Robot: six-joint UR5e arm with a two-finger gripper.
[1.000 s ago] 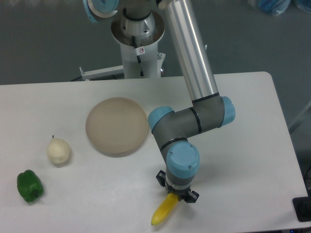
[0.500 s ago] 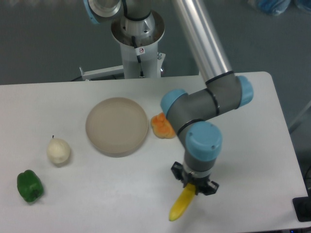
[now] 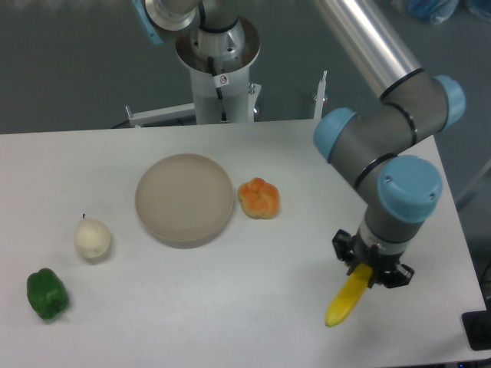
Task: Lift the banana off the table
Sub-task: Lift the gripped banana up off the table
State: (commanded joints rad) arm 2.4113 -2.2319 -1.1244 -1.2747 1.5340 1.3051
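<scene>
Yellow plastic shows below the gripper (image 3: 371, 268): the banana (image 3: 346, 300) is pinched at its upper end between the two black fingers, its free end pointing down and to the left toward the near edge of the table (image 3: 192, 307). The jaws are closed on the fruit, gripping it close to one tip rather than at the middle, so most of its length hangs clear below the fingers. From this single high view I cannot tell whether the lower tip touches the white tabletop or hangs just above it; the slanted hang suggests the banana is carried by the grip and not resting flat. It sits well to the right of the round plate (image 3: 185, 199), beyond the orange lumpy fruit (image 3: 259, 198) that lies just beside the plate's right rim.

Left of the plate, the pale onion-like piece (image 3: 92, 238) and, farther left still, the green bell pepper (image 3: 47, 294) lie well apart from the arm's working area, so nothing crowds the held fruit. The arm's wrist (image 3: 403, 195) stands above the gripper, pointing it down at the table, which fits a top-down grasp.

As a judgement, the pick looks essentially made; what remains is keeping the hold secure. An end grip on a smooth plastic fruit could let it pivot or slip, so a steady, unhurried lift would suit.
</scene>
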